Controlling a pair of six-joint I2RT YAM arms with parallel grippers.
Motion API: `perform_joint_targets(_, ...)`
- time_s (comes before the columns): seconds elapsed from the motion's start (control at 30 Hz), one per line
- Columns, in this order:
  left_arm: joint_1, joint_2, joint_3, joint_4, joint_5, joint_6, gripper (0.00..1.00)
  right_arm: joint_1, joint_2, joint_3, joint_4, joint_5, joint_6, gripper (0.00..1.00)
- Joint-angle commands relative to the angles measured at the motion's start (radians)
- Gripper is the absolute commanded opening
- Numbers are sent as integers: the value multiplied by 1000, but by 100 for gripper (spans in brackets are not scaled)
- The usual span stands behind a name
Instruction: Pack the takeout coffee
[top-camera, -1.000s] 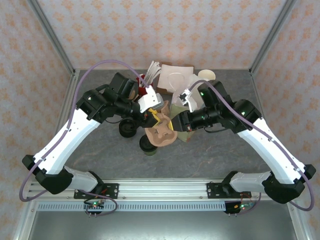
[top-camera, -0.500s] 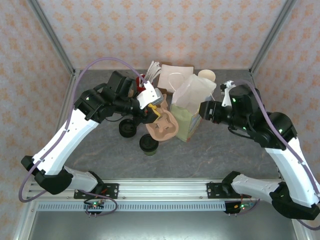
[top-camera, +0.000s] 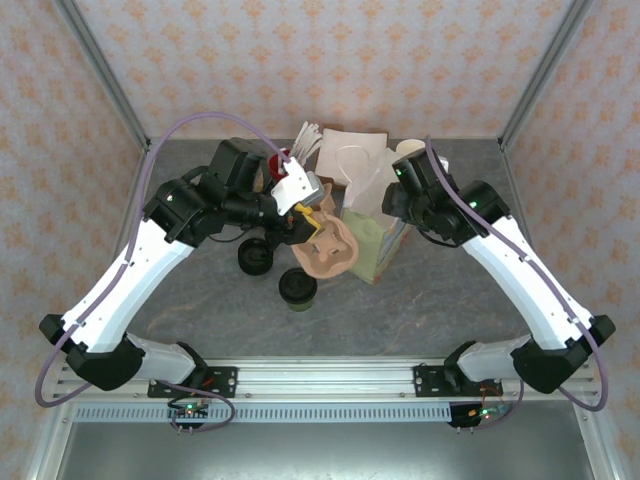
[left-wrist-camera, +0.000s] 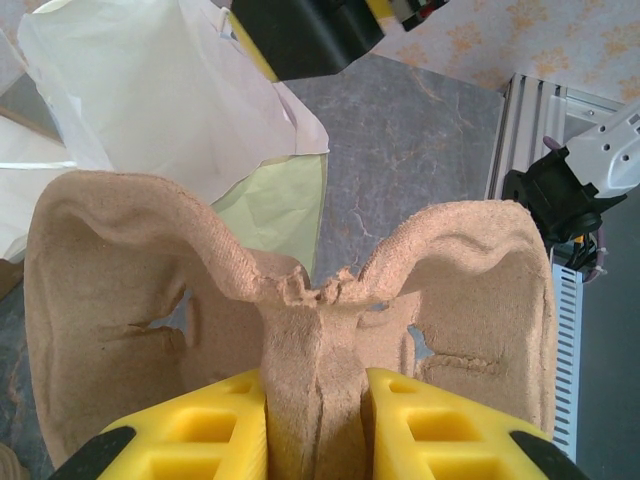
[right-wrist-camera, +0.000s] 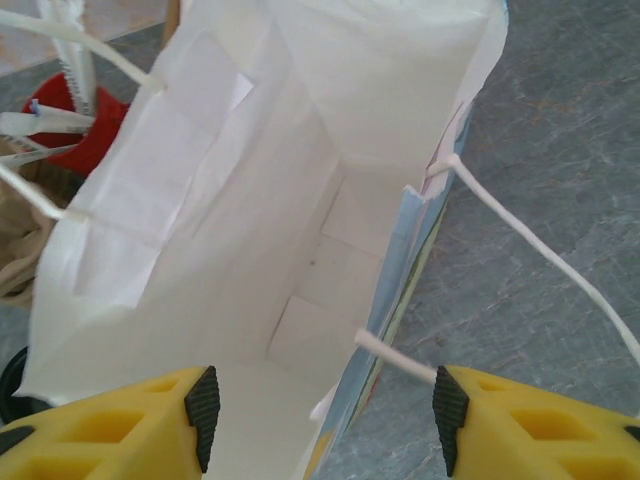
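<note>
Here, takeout coffee (top-camera: 297, 288) near left claw (top-camera: 312, 222), which clamps carrier (top-camera: 326, 256)

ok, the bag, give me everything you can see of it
The bag is white paper, creased, with a green-printed outside and white cord handles. It stands upright on the table, near the middle, mouth open. Inside it looks empty down to the folded bottom. The open right claw hovers over the mouth; whether it touches can't be told. The pulp carrier held in the left claw sits close beside it on the left arm's side, contact unclear.
</note>
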Motion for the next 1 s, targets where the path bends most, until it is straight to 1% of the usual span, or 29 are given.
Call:
perform_joint_targets(0.0,-3,-28,21,35,-20,-29,26,-17,8,-3,-13,92,21,62)
perform_joint_targets(0.1,-3,-26,20,40,-33,-34,26,-23,23,-16,-11,121,18,62)
perform_joint_targets(0.3,-3,-16,29,38,-33,-33,26,-28,47,-59,11,100,26,61)
perform_joint_targets(0.4,-3,-13,32,41,-30,-34,26,-29,58,-73,17,104,24,58)
perform_joint_targets(0.5,-3,-9,44,37,-24,-34,26,-35,67,-82,25,85,13,47)
perform_joint_targets(0.6,-3,-2,68,29,-7,-31,26,-40,62,-90,41,65,-5,29)
perform_joint_targets(0.73,-3,7,96,18,20,-30,25,-40,45,-80,53,23,-73,7)
perform_joint_targets(0.77,-3,10,106,15,27,-34,25,-40,35,-79,55,12,-98,3)
perform_joint_targets(0.83,-3,19,124,14,51,-49,25,-41,25,-71,40,-3,-140,0)
perform_joint_targets(0.97,-6,25,162,41,121,-95,25,-40,-3,-44,-5,-53,-213,0)
